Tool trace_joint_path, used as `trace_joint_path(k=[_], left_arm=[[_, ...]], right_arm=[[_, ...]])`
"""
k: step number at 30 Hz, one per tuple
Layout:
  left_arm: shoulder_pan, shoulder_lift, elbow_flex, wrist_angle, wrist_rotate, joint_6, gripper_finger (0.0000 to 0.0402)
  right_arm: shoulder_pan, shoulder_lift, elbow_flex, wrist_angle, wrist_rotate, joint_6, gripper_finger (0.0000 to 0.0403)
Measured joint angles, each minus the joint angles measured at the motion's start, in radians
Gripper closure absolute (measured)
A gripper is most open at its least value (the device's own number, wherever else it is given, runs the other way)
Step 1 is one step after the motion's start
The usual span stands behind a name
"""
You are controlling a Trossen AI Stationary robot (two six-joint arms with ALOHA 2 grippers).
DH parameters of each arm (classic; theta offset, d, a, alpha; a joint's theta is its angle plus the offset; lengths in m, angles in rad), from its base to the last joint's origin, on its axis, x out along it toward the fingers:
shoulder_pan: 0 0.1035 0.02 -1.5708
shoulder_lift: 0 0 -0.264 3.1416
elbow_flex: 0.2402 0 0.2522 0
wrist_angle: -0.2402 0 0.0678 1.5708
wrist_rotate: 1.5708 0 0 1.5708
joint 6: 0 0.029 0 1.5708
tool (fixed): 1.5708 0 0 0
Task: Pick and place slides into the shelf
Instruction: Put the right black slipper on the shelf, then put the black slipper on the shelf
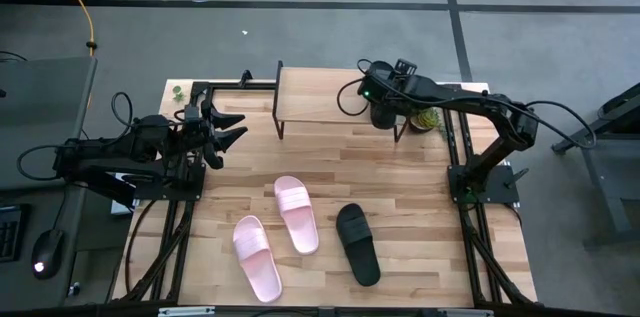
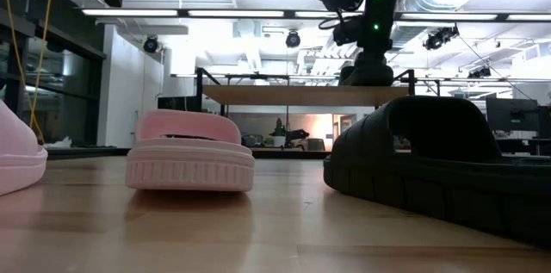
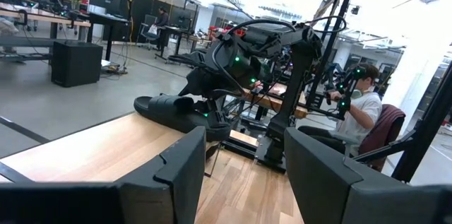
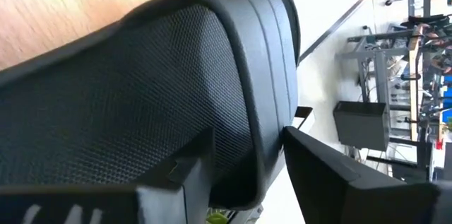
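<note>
A black slide lies on the right end of the shelf's light wood top, sole down. My right gripper slants down over it, open, its fingers on either side of the raised band across the slide's end. On the table nearer the front lie the second black slide and two pink slides, all sole down. My left gripper waits open and level above the table's left edge, holding nothing. My right gripper straddles the band across the end of the black slide, one finger over the textured footbed and the other outside the band. A thin gap shows beside the outer finger. Whether the inner finger touches the footbed, I cannot tell. The slide lies flat on the shelf top.
A small green object sits just right of the shelf. The shelf's left half is bare wood. Black frame rails run along both table sides. Beyond the table a person sits at a desk.
</note>
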Motion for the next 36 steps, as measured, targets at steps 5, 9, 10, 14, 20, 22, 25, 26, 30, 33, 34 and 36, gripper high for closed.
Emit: trace_joint_path(k=[5,9,10,14,20,22,25,26,30,33,34,36], left_arm=[[0.0,0.0,0.0,0.0,0.0,0.0,0.0227],[0.0,0.0,0.0,0.0,0.0,0.0,0.0227],[0.0,0.0,0.0,0.0,0.0,0.0,0.0227],[0.0,0.0,0.0,0.0,0.0,0.0,0.0227],[0.0,0.0,0.0,0.0,0.0,0.0,0.0227],[0.0,0.0,0.0,0.0,0.0,0.0,0.0227],[0.0,0.0,0.0,0.0,0.0,0.0,0.0227],[0.0,0.0,0.0,0.0,0.0,0.0,0.0227],[0.0,0.0,0.0,0.0,0.0,0.0,0.0227],[0.0,0.0,0.0,0.0,0.0,0.0,0.0227],[0.0,0.0,0.0,0.0,0.0,0.0,0.0227],[0.0,0.0,0.0,0.0,0.0,0.0,0.0227]], right_arm=[[0.005,-0.022,0.0,-0.004,-0.014,0.005,0.0242],[0.007,-0.062,0.0,0.001,-0.016,0.003,0.0242],[0.007,-0.072,0.0,0.004,-0.018,0.005,0.0242],[0.007,-0.113,0.0,0.0,-0.063,0.023,0.0242],[0.024,-0.16,0.0,-0.004,-0.219,0.026,0.0242],[0.037,-0.17,0.0,-0.004,-0.24,0.04,0.0242],[0.062,-0.177,0.0,-0.012,-0.279,0.074,0.0242],[0.07,-0.178,0.0,-0.011,-0.307,0.08,0.0242],[0.101,-0.178,0.0,-0.001,-0.473,0.085,0.0242],[0.12,-0.178,0.0,0.027,-0.632,0.041,0.0242],[0.126,-0.178,0.0,0.041,-0.683,0.021,0.0242],[0.137,-0.178,0.0,0.071,-0.766,-0.003,0.0242]])
